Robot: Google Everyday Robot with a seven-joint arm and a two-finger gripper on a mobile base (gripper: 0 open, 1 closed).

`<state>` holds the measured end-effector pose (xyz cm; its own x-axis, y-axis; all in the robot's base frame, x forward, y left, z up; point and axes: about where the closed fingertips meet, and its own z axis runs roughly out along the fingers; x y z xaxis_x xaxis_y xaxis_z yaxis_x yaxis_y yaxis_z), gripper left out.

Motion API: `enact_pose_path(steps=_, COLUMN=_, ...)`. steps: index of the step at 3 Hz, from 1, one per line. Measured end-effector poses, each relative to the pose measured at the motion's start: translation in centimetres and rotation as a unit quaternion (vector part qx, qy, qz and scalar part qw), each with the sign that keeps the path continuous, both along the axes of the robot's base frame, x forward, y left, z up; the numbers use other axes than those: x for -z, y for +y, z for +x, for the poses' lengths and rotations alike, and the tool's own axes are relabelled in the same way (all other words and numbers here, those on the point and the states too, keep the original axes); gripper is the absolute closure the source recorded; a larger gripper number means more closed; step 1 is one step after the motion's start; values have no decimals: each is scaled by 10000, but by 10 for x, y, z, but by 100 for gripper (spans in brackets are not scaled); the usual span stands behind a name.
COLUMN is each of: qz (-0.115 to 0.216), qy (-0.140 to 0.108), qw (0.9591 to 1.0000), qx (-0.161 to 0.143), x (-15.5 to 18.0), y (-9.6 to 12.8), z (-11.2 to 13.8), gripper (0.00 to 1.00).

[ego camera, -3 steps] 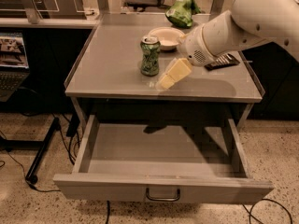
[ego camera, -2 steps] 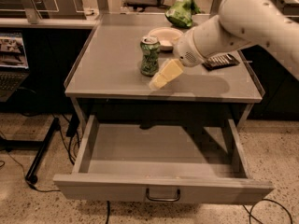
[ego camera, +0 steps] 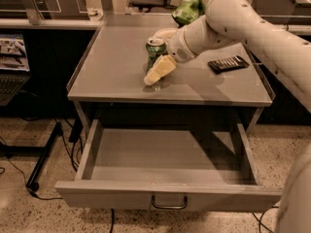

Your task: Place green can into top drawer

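The green can (ego camera: 154, 51) stands upright near the middle of the grey table top (ego camera: 116, 72), its silver top showing. My gripper (ego camera: 156, 73) reaches in from the right, and its cream-coloured fingers (ego camera: 160, 69) lie across the front of the can, hiding its lower half. The top drawer (ego camera: 165, 161) is pulled fully out below the table, its inside bare, with a small loop handle (ego camera: 169, 204) on the front panel.
A white bowl (ego camera: 165, 33) sits just behind the can, and a green snack bag (ego camera: 188, 8) lies at the back. A black snack bar lies on the right of the table top. A chair stands behind the table, and cables run along the floor at left.
My arm has swung left, bringing the gripper from the right of the can to directly in front of it. The can and drawer have not moved.
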<state>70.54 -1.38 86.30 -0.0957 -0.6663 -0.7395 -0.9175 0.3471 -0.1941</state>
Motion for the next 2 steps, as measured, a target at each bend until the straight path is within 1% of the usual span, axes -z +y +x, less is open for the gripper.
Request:
enact_pose_path(steps=1, qz=14, qy=-87, qw=10000, qx=-14, x=1, y=13, z=20, gripper=0)
enact_pose_path(steps=2, qz=20, qy=-95, qw=10000, qx=-19, x=0, y=14, z=21, gripper=17)
